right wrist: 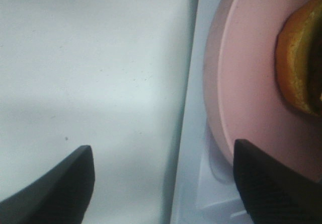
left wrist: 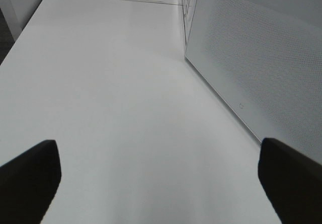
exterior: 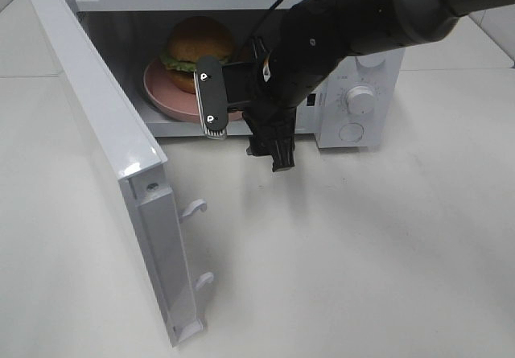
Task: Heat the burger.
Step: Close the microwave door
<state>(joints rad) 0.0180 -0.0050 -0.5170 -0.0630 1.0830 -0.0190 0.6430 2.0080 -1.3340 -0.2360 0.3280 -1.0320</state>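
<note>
One burger (exterior: 197, 40) is sitting on the pink plate (exterior: 161, 92) inside the microwave (exterior: 378, 68). Your right claw (exterior: 248, 149) is gaping wide at the plate's rim, holding nothing, and your left claw (left wrist: 160, 168) is gaping empty too. Be drawing the right one straight out, clear of the rim, before closing the door (exterior: 105, 125).

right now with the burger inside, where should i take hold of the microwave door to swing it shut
Probably the microwave door's tall free edge, farthest from the hinge, coming from its outer face on the left, which the open left gripper faces. The door stands wide open, so leverage is best there. Avoid the latch hooks on its inner side.
</note>
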